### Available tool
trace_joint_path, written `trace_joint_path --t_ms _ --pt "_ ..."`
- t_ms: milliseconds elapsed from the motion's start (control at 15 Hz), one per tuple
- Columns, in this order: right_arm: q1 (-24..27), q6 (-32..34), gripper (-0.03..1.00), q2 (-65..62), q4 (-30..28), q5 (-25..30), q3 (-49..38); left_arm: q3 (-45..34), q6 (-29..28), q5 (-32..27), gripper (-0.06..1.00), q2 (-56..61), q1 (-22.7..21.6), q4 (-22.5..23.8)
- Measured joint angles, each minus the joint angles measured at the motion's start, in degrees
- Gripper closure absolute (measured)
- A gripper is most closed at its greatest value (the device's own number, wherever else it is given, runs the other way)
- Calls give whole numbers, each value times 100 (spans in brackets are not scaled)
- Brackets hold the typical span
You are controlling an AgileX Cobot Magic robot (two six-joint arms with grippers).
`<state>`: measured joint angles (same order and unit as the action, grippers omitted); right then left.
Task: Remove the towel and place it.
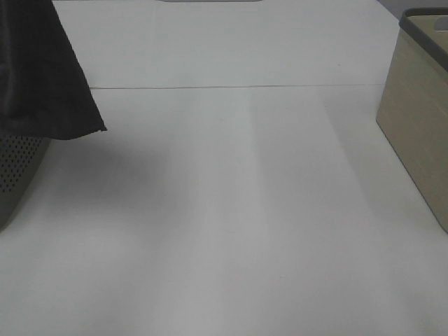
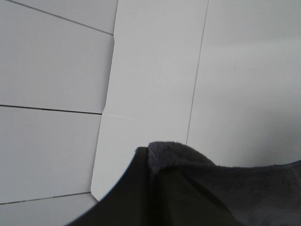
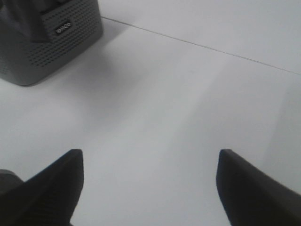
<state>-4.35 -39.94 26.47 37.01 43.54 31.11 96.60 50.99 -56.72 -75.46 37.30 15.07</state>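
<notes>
The dark charcoal towel point(image 1: 42, 70) hangs at the far left of the exterior high view, lifted above the grey perforated basket point(image 1: 17, 168). Its lower corner points out over the table. My left gripper point(image 2: 149, 157) is shut on a fold of the towel point(image 2: 225, 183), and one dark finger point(image 2: 136, 193) shows beside the cloth. This gripper is out of the exterior high view. My right gripper point(image 3: 150, 155) is open and empty, high over the bare white table, with the grey basket point(image 3: 51, 37) well ahead of it. No white tag shows.
A beige basket point(image 1: 420, 126) with a dark rim stands at the right edge of the white table point(image 1: 231, 210). A thin seam point(image 1: 238, 87) crosses the tabletop at the back.
</notes>
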Motion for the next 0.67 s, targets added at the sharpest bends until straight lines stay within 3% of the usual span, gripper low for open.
trace_joint_path --t_ms 200,267,533,667 --pt "0 -2441 20 1243 1982 -103 0 0 -418 458 94 0 464 17" --pt "0 -3839 20 1908 3226 -80 0 0 -642 751 94 0 733 29" --pt "0 -5781 20 2934 4687 504 0 0 -693 871 94 -138 1066 29" --pt "0 -6469 20 3421 5105 859 6 0 -693 877 94 -298 1215 29"
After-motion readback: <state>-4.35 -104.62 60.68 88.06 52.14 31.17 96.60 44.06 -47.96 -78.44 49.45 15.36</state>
